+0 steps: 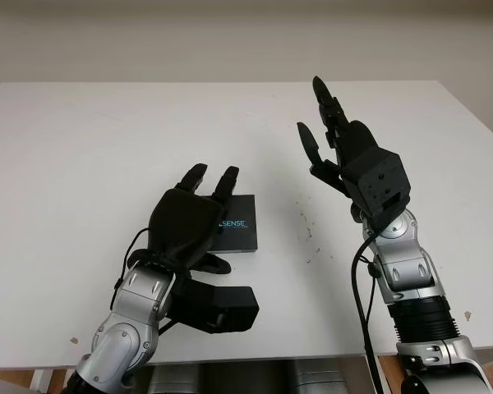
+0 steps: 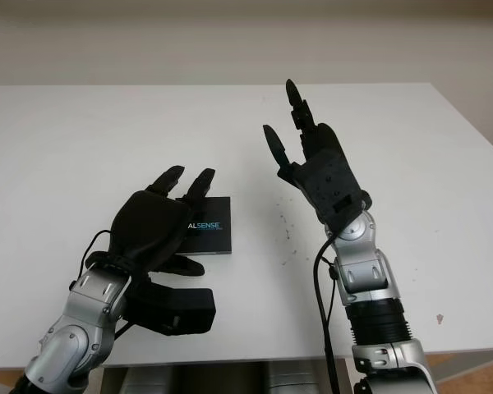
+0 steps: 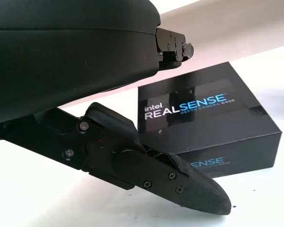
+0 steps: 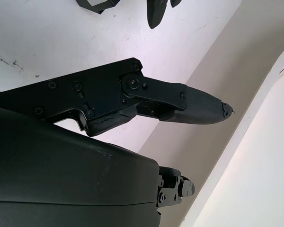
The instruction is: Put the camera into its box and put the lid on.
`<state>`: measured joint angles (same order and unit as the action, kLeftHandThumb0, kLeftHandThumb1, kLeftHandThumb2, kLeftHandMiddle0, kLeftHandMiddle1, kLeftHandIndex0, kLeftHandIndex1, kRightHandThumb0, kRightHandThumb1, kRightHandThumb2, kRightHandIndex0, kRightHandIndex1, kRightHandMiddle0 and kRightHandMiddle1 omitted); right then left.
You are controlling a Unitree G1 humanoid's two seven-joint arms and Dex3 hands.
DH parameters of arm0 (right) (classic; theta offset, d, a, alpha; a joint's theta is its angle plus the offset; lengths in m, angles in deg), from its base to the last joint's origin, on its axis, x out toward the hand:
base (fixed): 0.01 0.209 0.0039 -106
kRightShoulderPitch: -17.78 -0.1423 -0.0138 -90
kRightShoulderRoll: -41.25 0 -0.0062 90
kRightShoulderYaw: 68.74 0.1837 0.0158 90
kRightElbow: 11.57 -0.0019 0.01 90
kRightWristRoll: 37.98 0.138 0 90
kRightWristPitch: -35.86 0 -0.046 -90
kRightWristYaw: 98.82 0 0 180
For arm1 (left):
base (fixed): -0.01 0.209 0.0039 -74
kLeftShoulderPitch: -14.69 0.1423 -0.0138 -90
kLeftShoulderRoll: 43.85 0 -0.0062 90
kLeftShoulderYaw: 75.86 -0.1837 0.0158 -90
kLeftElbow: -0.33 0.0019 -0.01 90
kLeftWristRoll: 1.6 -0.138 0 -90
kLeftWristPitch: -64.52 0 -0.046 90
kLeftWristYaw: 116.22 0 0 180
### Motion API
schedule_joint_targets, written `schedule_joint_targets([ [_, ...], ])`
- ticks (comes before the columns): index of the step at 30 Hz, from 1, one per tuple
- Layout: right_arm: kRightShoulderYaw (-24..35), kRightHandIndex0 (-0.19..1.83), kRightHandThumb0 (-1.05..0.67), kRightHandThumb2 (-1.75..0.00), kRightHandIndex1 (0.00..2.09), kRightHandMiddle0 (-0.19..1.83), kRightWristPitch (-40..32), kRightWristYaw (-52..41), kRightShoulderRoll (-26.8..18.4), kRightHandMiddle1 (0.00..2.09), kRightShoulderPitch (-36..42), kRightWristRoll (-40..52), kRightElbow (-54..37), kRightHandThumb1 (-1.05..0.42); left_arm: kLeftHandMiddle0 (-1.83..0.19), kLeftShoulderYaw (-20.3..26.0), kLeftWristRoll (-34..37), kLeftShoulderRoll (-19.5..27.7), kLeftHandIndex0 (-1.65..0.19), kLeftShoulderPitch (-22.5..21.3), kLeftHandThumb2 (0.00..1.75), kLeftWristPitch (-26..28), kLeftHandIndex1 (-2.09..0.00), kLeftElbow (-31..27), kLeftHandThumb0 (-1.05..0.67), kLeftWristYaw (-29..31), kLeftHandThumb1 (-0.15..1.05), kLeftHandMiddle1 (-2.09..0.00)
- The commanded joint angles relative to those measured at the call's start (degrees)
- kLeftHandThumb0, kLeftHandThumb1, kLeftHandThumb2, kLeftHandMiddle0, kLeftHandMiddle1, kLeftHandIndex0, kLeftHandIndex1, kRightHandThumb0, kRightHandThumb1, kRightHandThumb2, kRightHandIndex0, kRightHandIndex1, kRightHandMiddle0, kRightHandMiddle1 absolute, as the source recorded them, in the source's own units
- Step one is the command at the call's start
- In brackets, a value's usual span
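My left hand sits low over the near-left part of the white worktop, palm down, holding nothing; its fingers are released and reach forward over the near-left edge of the box. From the head views I cannot tell whether they touch the lid. The box is a flat black carton, closed, lying flat on the worktop just left of centre — its lid carries the printed text "intel REALSENSE" and the same name is repeated on the side wall. In the left wrist view the thumb extends across the box's near corner, with no white worktop visible between them. A few small dark specks mark the worktop just right of the box. My right hand is raised above the worktop right of centre, well apart from the box, released and empty — its fingers point up and away from me.
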<state>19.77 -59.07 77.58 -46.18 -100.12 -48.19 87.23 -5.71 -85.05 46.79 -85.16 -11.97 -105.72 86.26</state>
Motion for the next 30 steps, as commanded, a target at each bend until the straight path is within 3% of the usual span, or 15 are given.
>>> schedule_joint_targets([
  [1,0.1,-0.03,-0.73,-0.64,0.06,-0.02,0.2,0.3,-0.1,0.07,-0.7,-0.2,-0.7,-1.05,-0.11,-0.2,0.7,-0.9,0.00,-1.4,0.05,0.5,-0.08,0.6,-0.89,-0.6,0.96,-0.09],
  [11,0.1,-0.02,-0.72,-0.64,0.06,-0.02,-0.6,0.4,0.0,0.08,-0.6,-0.4,-1.3,-1.05,-0.16,-0.5,3.2,-1.2,-0.02,-1.7,0.05,0.6,-0.09,1.8,-0.84,-1.8,0.94,-0.11],
  [15,0.4,-0.04,-0.72,-0.64,0.05,-0.03,0.1,0.0,0.0,0.07,-0.8,0.2,-1.0,-1.05,-0.21,-0.5,5.2,-1.2,-0.05,-1.5,0.04,0.6,-0.10,1.7,-0.71,-2.3,0.90,-0.14],
  [17,0.4,-0.04,-0.73,-0.64,0.05,-0.03,0.0,0.2,0.1,0.07,-0.8,0.3,-1.0,-1.05,-0.03,-0.5,5.8,-1.3,-0.12,-1.4,0.05,0.9,-0.12,1.7,-0.54,-2.3,0.88,-0.68],
  [19,0.4,-0.03,-0.72,-0.64,0.05,-0.03,0.0,0.1,0.0,0.07,-0.8,0.3,-1.0,-1.05,0.12,-0.7,6.2,-1.4,-0.21,-1.3,0.05,0.9,-0.20,1.9,-0.48,-3.2,0.87,-1.14],
  [20,0.5,-0.04,-0.72,-0.64,0.05,-0.03,0.3,-0.1,0.0,0.07,-0.8,0.6,-0.9,-1.05,0.16,-0.7,6.4,-1.4,-0.19,-1.2,0.05,0.7,-0.44,2.1,-0.41,-4.2,0.88,-1.43],
  [21,0.6,-0.04,-0.72,-0.64,0.05,-0.03,0.6,-0.1,0.0,0.07,-0.8,0.8,-0.7,-1.05,0.17,-0.9,6.5,-1.2,-0.09,-1.1,0.05,0.4,-0.77,2.4,-0.38,-5.4,0.88,-1.55],
  [23,0.6,-0.04,-0.72,-0.63,0.05,-0.03,0.7,0.0,0.0,0.07,-0.9,0.8,-0.6,-1.05,0.14,-1.5,5.5,-0.3,0.02,-1.0,0.05,-0.2,-1.21,3.4,-0.37,-8.5,0.86,-1.79],
  [30,0.4,-0.04,-0.73,-0.64,0.05,-0.03,0.5,-0.1,-0.3,0.07,-0.9,0.6,-0.6,-1.05,-0.12,-2.8,4.2,1.9,-0.03,-1.5,0.07,-1.8,-1.55,7.8,-0.21,-19.5,0.97,-2.08],
])
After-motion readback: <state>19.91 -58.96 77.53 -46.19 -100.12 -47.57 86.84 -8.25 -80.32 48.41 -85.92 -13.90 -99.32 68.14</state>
